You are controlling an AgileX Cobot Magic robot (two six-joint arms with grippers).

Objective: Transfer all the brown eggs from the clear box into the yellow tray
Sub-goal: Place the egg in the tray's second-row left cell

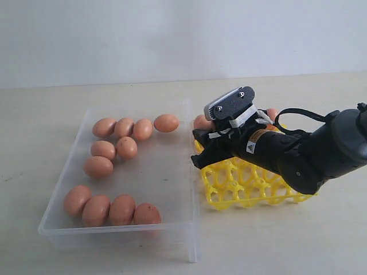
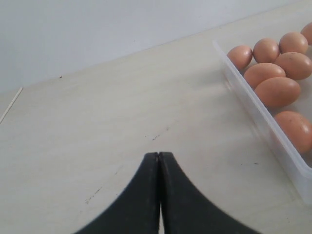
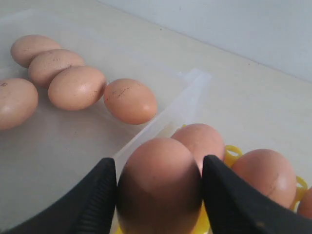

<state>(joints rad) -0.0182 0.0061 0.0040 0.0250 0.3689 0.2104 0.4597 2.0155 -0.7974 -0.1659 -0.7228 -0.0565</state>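
Exterior view: pale tabletop (image 1: pixel 287 240), white wall (image 1: pixel 172 34).

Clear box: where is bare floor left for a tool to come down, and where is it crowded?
Bare: the right half of the clear box, between the brown eggs and the wall beside the yellow tray. Crowded: the far-left cluster and the near row.

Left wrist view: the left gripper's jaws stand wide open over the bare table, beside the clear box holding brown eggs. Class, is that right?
Not quite. The left wrist view shows the left gripper with its jaws shut together, not wide open. It is over the bare table, beside the clear box holding brown eggs.
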